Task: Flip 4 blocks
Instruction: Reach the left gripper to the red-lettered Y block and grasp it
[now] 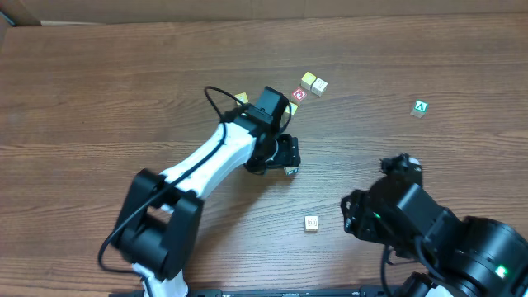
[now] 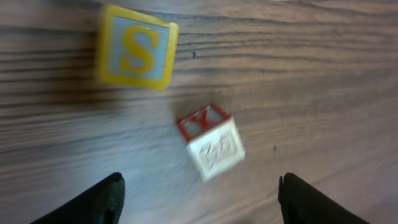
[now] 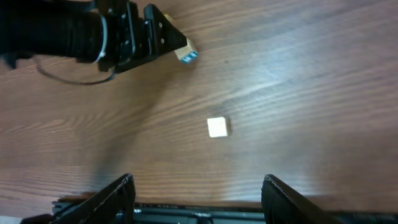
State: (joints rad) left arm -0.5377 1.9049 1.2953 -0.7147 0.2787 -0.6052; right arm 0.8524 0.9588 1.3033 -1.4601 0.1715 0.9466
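Left gripper [image 2: 200,183], spread and empty, aims at red-lettered cream wooden cube [image 2: 211,142] at 12 o'clock to flip it; right gripper [image 3: 198,182] spread, empty.

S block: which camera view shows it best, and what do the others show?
Left wrist: the S block is close, its letter readable. Right wrist shows only a tiny yellow-and-blue block, probably it, beside the left gripper; overhead, a speck under that gripper.

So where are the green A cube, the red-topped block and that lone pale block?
green A cube [image 1: 421,107]: overhead view, on its lettered top face.
red-topped block [image 2: 217,150]: left wrist view, on its pale side face.
lone pale block [image 1: 312,223]: overhead view, on its top face.
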